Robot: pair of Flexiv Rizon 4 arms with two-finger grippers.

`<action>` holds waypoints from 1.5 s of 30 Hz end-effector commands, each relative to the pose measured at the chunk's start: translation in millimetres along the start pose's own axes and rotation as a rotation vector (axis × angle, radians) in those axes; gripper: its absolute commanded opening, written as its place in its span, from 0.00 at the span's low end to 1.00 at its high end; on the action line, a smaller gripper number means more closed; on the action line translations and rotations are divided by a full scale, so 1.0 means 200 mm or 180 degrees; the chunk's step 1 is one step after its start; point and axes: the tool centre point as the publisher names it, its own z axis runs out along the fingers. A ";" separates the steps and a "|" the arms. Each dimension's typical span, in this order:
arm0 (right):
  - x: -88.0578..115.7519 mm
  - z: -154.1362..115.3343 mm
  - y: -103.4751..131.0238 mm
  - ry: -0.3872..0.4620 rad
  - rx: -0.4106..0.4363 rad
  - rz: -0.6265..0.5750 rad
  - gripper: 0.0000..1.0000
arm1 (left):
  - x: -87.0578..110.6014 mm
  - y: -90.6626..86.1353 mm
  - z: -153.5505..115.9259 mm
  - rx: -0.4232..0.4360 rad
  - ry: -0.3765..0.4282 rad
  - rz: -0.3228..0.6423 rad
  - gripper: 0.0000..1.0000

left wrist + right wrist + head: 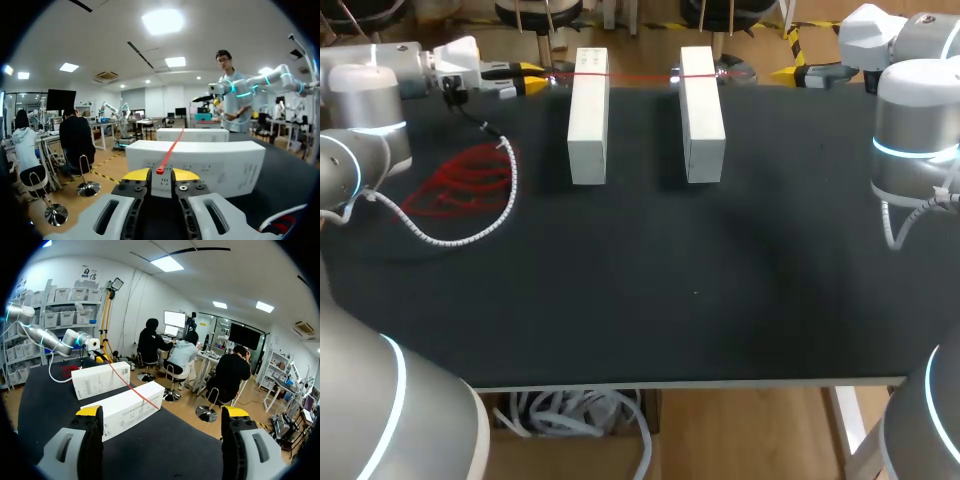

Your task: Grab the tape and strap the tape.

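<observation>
1. Black table (pixel 640 300) takes up pretty much the whole head view, and everything on it sits along the far edge or off to the left.
2. Far left: the left gripper (pixel 160 173) has its yellow tips still a little apart, closing on the end of the red tape (pixel 170 149). The tape's end lies just ahead of the gap between them.
3. Just in front of that arm there's a red tangle (pixel 460 185) lying on the table, with a white coiled cable (pixel 470 235) looping around it. Too messy to tell if it's more tape.
4. From there, the tape runs in a straight line over the tops of the left box (pixel 588 115) and the right box (pixel 701 112). Both are white and lie side by side with a gap between them.
5. The tape's other end gets lost in glare in the head view. In the right wrist view it seems to stop at the edge of the nearer box. Stuck down or not, can't tell.
6. Far right: the right gripper (pixel 162 411) has its fingers spread wide with nothing gripped, and it sits apart from the boxes. The head view barely shows it.
</observation>
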 end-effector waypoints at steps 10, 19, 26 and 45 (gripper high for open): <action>0.00 0.00 0.00 0.0000 -0.0005 0.0001 1.00 | -0.06 0.01 0.02 -0.0013 0.0812 0.0015 0.20; 0.00 0.00 0.00 0.0000 -0.0005 0.0001 1.00 | -0.05 0.01 0.04 -0.0021 0.0881 0.0023 0.13; 0.00 0.00 0.00 0.0000 -0.0005 0.0001 1.00 | -0.04 0.00 0.05 -0.0003 0.0906 0.0041 0.00; 0.00 0.00 0.00 0.0000 -0.0005 0.0001 1.00 | 0.27 -0.21 0.15 0.0648 0.0969 -0.0202 0.00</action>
